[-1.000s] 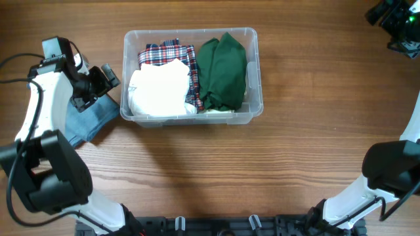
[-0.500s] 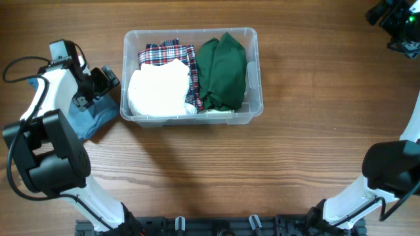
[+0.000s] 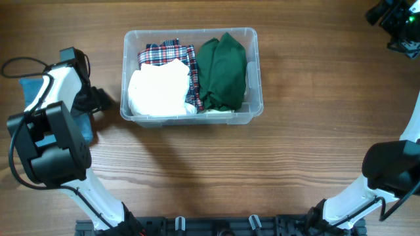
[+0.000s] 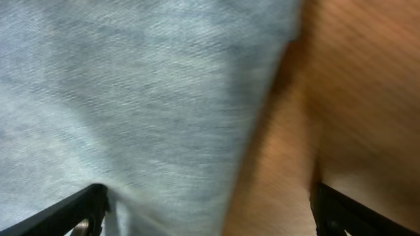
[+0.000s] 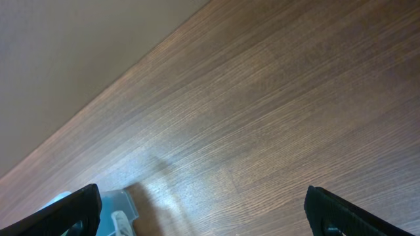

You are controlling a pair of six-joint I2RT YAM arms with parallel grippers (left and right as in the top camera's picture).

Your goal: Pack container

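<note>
Left claw (image 3: pixel 97 100) crooked low over blue denim (image 3: pixel 84 126), just left of the clear plastic container (image 3: pixel 190 31).
From overhead, folded white cloth (image 3: pixel 157 88), plaid cloth (image 3: pixel 167 51) and green cloth (image 3: pixel 223 65) fill the bin, and the right claw (image 3: pixel 394 23) hangs at the far corner. At the left wrist the jaws are spread above woven denim. At the right wrist the jaws gape over the wood-grain table (image 5: pixel 262 98).

The overhead camera looks straight down from well above and takes in only part of the table (image 3: pixel 308 98). My left wrist camera peers past my left fingertips (image 4: pixel 75 213), very near and blurred, onto the blue cloth (image 4: pixel 131 98) directly beneath them. The overhead view shares that cloth. My right wrist camera looks past my right fingertips (image 5: pixel 72 206) from farther off, slanting across the wood ahead toward a wall (image 5: pixel 65 52). It shares only tabletop with the overhead view.
</note>
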